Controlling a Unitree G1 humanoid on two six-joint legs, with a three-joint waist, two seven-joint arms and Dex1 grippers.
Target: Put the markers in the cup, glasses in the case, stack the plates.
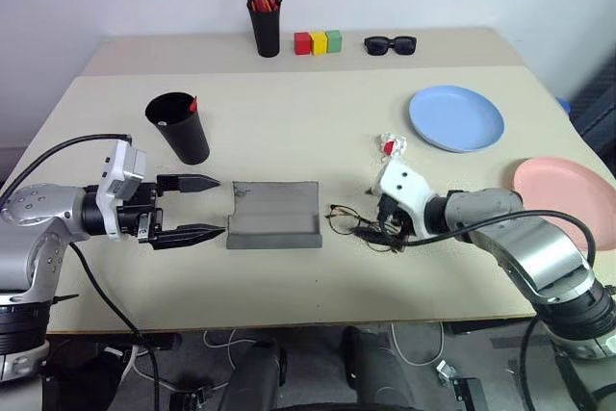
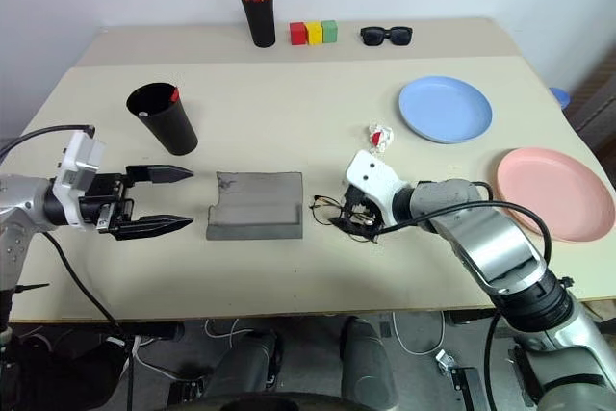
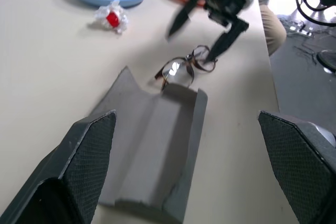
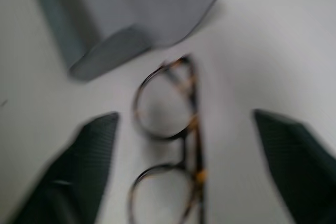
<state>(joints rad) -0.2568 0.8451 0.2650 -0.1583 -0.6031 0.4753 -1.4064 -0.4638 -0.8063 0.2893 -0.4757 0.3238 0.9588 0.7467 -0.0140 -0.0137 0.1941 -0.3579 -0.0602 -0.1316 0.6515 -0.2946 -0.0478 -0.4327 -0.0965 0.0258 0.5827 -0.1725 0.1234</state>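
Note:
The grey case (image 1: 274, 214) lies open at the table's middle front. Just right of it, the thin round-lensed glasses (image 1: 345, 220) rest on the table. My right gripper (image 4: 185, 115) hovers over them, open, one finger on each side of the frame and neither touching it. My left gripper (image 1: 197, 207) stands open and empty just left of the case. Behind it is the black cup (image 1: 179, 129), with a marker's red tip (image 1: 192, 103) at its rim. The blue plate (image 1: 456, 118) and the pink plate (image 1: 568, 201) lie apart on the right.
A crumpled white and red wrapper (image 1: 389, 144) lies behind the right gripper. At the table's back stand a black pen holder (image 1: 265, 18), three coloured blocks (image 1: 318, 42) and black sunglasses (image 1: 390, 44). The pink plate sits near the table's right edge.

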